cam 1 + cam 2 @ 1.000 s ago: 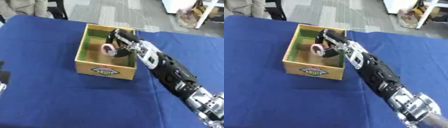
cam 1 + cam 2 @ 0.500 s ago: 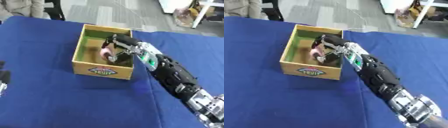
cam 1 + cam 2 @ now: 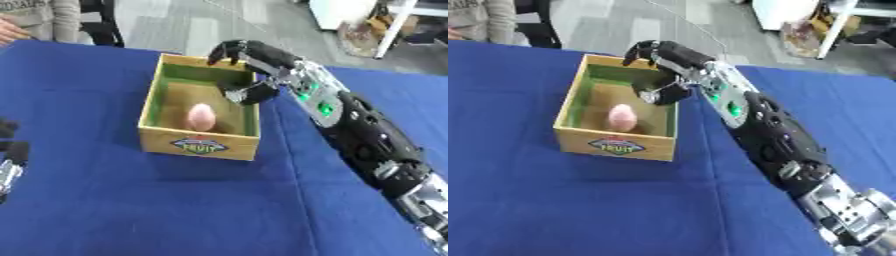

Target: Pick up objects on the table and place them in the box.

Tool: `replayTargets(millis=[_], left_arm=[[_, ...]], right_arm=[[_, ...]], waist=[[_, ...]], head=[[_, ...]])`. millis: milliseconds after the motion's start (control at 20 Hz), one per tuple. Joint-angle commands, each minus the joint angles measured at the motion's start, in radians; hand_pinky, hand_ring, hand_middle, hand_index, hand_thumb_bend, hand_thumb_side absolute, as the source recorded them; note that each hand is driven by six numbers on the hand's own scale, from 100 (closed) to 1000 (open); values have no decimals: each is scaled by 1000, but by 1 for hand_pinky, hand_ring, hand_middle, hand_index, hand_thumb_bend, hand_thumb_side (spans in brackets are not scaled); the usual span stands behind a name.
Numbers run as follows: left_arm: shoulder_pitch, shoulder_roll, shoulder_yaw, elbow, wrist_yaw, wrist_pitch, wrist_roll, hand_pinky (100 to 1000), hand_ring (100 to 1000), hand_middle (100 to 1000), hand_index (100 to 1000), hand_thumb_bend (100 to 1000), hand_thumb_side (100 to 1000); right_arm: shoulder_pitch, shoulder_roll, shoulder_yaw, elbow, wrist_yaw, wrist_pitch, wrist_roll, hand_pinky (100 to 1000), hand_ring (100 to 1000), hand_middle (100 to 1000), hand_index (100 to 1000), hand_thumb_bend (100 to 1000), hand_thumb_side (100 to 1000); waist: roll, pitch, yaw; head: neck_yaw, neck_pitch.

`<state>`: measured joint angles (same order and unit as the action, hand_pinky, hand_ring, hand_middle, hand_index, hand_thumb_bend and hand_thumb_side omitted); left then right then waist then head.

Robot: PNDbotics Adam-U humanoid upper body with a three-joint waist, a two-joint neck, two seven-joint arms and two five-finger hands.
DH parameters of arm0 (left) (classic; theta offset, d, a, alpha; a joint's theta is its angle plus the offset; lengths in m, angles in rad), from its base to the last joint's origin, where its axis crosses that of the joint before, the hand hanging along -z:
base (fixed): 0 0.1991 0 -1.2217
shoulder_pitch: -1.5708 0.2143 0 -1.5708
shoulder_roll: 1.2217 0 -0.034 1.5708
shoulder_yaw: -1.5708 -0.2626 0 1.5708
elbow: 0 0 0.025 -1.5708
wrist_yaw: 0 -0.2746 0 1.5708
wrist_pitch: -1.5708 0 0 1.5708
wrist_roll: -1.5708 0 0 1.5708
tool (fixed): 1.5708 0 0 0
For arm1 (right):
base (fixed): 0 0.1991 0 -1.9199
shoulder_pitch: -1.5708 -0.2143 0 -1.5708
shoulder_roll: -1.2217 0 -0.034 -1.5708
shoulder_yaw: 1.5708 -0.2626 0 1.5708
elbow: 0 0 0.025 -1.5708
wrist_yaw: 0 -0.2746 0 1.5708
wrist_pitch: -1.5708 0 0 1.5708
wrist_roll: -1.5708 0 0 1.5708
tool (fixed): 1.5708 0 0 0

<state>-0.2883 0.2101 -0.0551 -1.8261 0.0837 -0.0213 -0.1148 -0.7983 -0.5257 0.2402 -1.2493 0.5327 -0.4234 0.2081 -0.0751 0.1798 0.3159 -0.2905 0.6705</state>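
left eye view, near to far: left hand (image 3: pixel 9 165) idle at the near left edge, fingers not readable. blue table (image 3: pixel 175 210) has wide open room around the box (image 3: pixel 199 145). pink object (image 3: pixel 200 117) lies on the box floor, probably light, smooth and rounded; take it across its middle. right hand (image 3: pixel 249 67) hovers over the far right wall, fingers curled, holding nothing.
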Motion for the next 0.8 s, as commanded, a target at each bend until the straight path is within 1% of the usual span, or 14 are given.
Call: replayTargets(millis=[50,200,300,350,450,600,700,800], left_arm=[[-1,12,15,-9,0,-2,9,639,755,530,691,368,100],[5,15,21,-7,-2,-2,15,639,755,531,692,367,100],[9,17,25,-6,-3,-2,20,639,755,531,692,367,100],[12,18,28,-5,-4,-2,23,639,756,532,693,368,100],[16,19,32,-4,-5,-3,28,639,756,532,693,369,100],[19,21,36,-4,-6,-3,32,638,756,532,693,369,100],[22,21,37,-2,-7,-3,33,638,756,532,694,369,100],[24,19,39,-2,-7,-3,36,638,757,532,693,370,100]], right_arm=[[13,-72,-31,-89,-127,47,-25,670,900,777,817,100,191],[73,-125,-57,-175,-294,94,-34,656,901,766,810,100,179],[121,-157,-84,-231,-394,134,-50,645,902,758,805,100,178],[146,-168,-102,-252,-444,157,-63,626,895,744,793,100,199],[196,-187,-133,-286,-534,205,-94,616,893,734,780,100,199],[263,-205,-171,-311,-622,255,-129,601,889,719,772,100,200],[301,-208,-193,-308,-668,278,-151,595,888,712,766,100,201],[335,-207,-215,-293,-707,296,-173,585,884,700,756,100,269]], waist=[[10,-21,-14],[10,-26,-42],[11,-28,-59],[11,-29,-69],[12,-30,-85],[13,-32,-103],[13,-33,-110],[14,-33,-114]], head=[[18,7],[36,12],[46,15],[53,14],[64,15],[76,15],[81,15],[84,14]])
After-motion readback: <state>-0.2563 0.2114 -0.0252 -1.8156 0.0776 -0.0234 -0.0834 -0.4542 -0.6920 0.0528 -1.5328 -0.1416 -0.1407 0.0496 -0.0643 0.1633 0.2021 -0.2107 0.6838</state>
